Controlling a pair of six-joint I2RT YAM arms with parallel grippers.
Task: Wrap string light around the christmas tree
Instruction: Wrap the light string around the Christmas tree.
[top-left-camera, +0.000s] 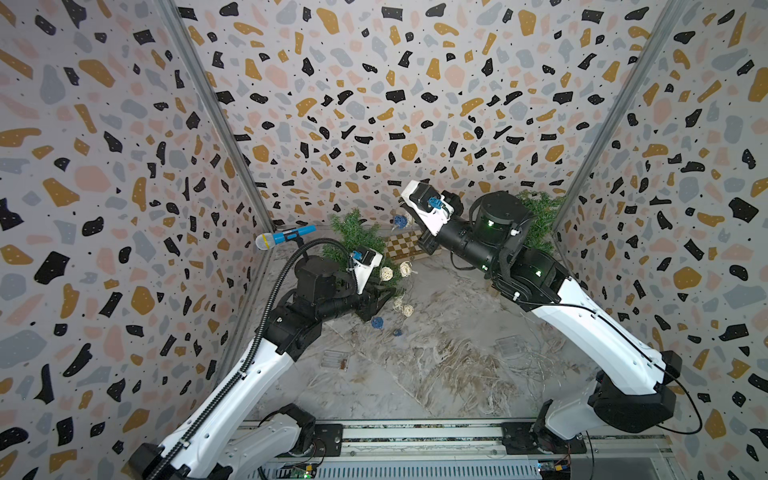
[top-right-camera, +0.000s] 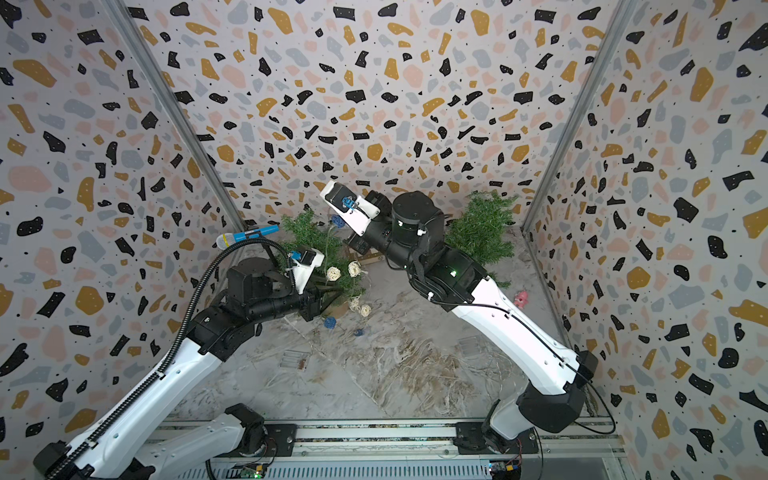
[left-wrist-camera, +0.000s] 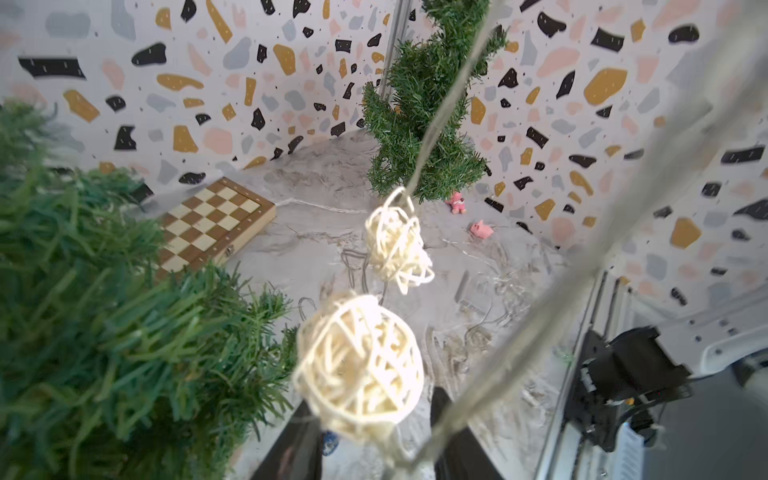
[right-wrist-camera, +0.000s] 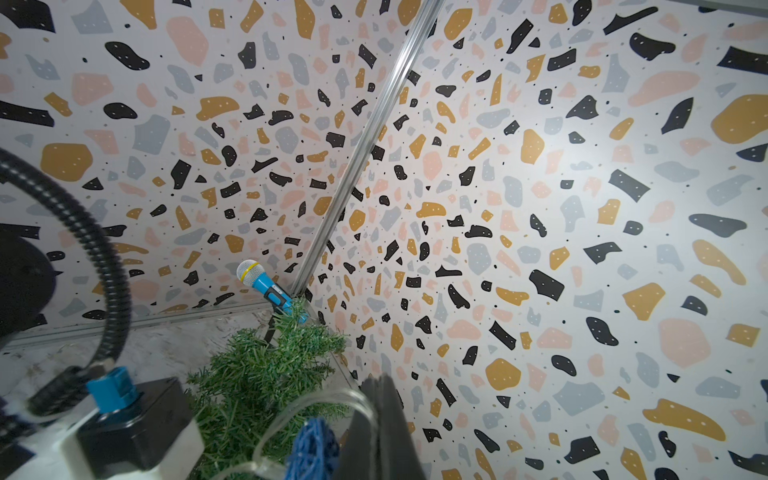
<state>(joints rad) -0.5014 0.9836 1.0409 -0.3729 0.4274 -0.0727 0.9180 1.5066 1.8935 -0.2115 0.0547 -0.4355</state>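
Note:
A small green christmas tree (top-left-camera: 357, 241) (top-right-camera: 311, 237) stands at the back left of the marble table, close beside my left wrist camera (left-wrist-camera: 104, 311). The string light is a clear wire with cream wicker balls (top-left-camera: 386, 273) (left-wrist-camera: 357, 370) and blue balls (top-left-camera: 377, 323); it hangs down the tree's right side. My left gripper (left-wrist-camera: 374, 399) has its jaws partly apart with a cream ball's lower end and the wire between them; contact is unclear. My right gripper (right-wrist-camera: 376, 399), raised above the treetop (right-wrist-camera: 266, 374), is shut on the wire beside a blue ball (right-wrist-camera: 311, 449) (top-left-camera: 400, 221).
A second tree (top-left-camera: 540, 216) (left-wrist-camera: 419, 124) stands at the back right. A chessboard (top-left-camera: 401, 245) lies between the trees. A toy microphone (top-left-camera: 284, 237) sits in the back left corner. Pink toys (left-wrist-camera: 481, 229), clear battery boxes (top-left-camera: 334, 359) and loose wire (top-left-camera: 536, 357) lie on the table.

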